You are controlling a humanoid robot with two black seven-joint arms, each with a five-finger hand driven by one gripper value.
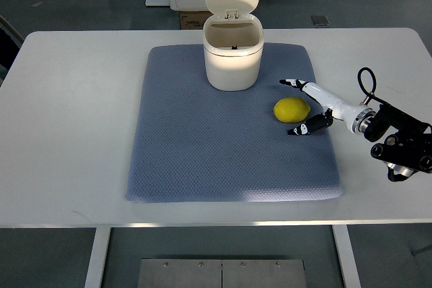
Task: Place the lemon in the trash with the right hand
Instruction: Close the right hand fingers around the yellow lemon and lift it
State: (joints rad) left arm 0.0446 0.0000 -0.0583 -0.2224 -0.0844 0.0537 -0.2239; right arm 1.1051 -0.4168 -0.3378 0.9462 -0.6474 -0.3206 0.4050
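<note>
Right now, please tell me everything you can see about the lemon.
The lemon is bright yellow, oval, whole, with smooth-looking skin. It lies on its side on the blue-grey mat, to the right of and nearer the camera than the open white trash bin. The right hand is open around its right side, fingers above and below; whether they touch cannot be told.

Woven grey cloth mat [202, 146] — matt, smooth white plastic bin [233, 59], glossy white hand [317, 106], dimpled lemon [291, 110]

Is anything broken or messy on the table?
No, nothing stands out. The lemon lies whole on the gray mat, the trash can stands upright with its lid open, and the right hand is open beside the lemon.
</note>
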